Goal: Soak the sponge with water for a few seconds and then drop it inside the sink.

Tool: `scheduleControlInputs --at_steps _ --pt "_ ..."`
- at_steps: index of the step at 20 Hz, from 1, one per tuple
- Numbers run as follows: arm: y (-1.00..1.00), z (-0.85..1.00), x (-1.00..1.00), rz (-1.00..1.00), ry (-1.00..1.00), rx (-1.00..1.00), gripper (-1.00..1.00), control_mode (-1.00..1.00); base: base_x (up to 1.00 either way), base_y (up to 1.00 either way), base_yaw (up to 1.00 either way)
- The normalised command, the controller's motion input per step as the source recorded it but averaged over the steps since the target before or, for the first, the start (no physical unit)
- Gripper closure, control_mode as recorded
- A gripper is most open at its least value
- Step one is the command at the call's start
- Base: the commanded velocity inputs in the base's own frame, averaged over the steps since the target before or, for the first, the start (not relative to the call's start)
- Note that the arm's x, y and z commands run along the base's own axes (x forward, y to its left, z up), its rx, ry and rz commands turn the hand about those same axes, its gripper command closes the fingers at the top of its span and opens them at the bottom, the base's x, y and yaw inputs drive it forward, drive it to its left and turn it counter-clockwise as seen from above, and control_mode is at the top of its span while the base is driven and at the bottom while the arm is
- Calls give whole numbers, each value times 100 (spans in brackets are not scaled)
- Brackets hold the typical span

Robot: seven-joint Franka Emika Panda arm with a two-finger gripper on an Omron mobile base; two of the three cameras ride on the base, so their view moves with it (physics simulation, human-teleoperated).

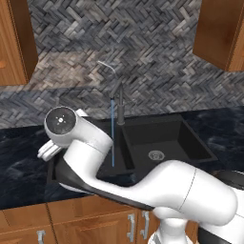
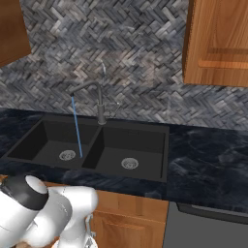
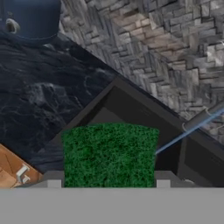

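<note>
Green scrub face of the sponge (image 3: 110, 154) is nearest, clamped between the fingers (image 3: 53, 179) of my hand (image 3: 108, 181). I hold it so because it must go under the water (image 3: 183, 133), a thin blue stream at about three o'clock from it, not yet touching. The sponge hangs over the left basin of the black sink (image 3: 131, 111); its rough green layer looks dry, I judge.
</note>
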Motion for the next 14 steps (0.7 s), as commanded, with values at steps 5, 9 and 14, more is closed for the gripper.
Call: scheduleControlInputs --at_steps 5,9,14 --pt "-51 -3 22 0 0 18 100 -100 0 0 0" --pt "-43 1 31 0 0 15 100 -100 0 0 0" --pt "-34 6 13 -1 0 9 100 -100 0 0 0"
